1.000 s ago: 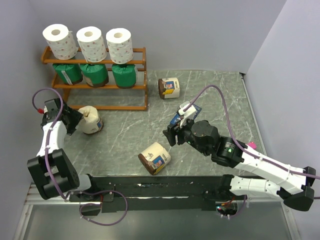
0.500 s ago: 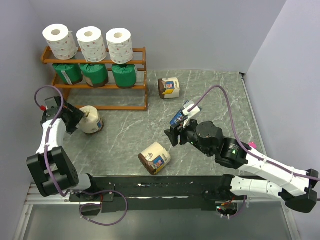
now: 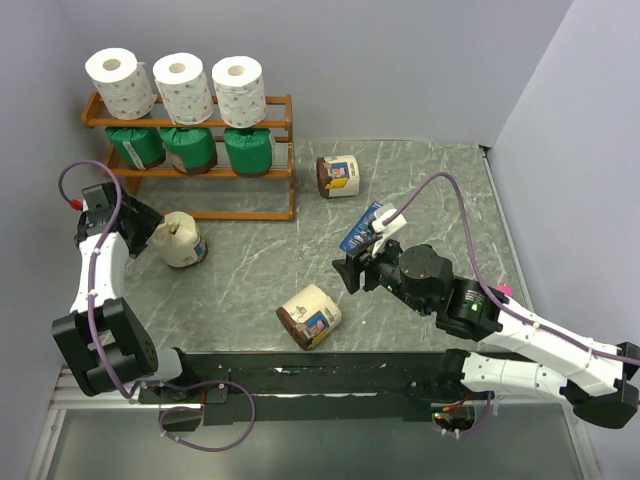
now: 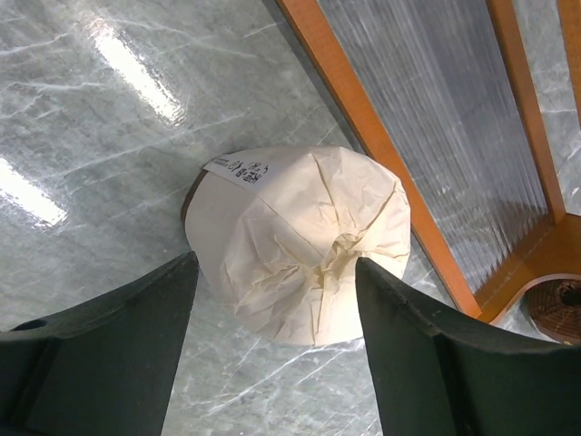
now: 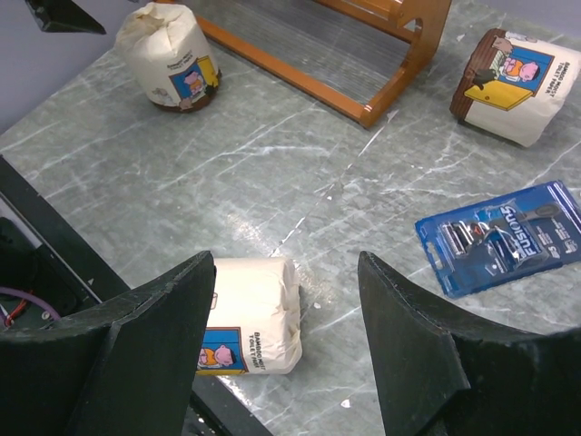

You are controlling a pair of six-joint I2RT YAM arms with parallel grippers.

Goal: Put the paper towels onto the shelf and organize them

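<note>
The cream-wrapped roll [image 4: 300,236] stands upright just beyond your left jaws, which are spread wide and grip nothing, with the bottom rail of the shelf [image 4: 340,82] just past it. A second cream roll [image 5: 254,313] lies on the surface [image 5: 345,182] below your right jaws, also wide and empty, and a blue packet [image 5: 504,236] lies flat nearby.

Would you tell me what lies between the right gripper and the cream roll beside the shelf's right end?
The flat dark-blue packet lies between the right gripper and that cream roll, clearest in the top view.
</note>
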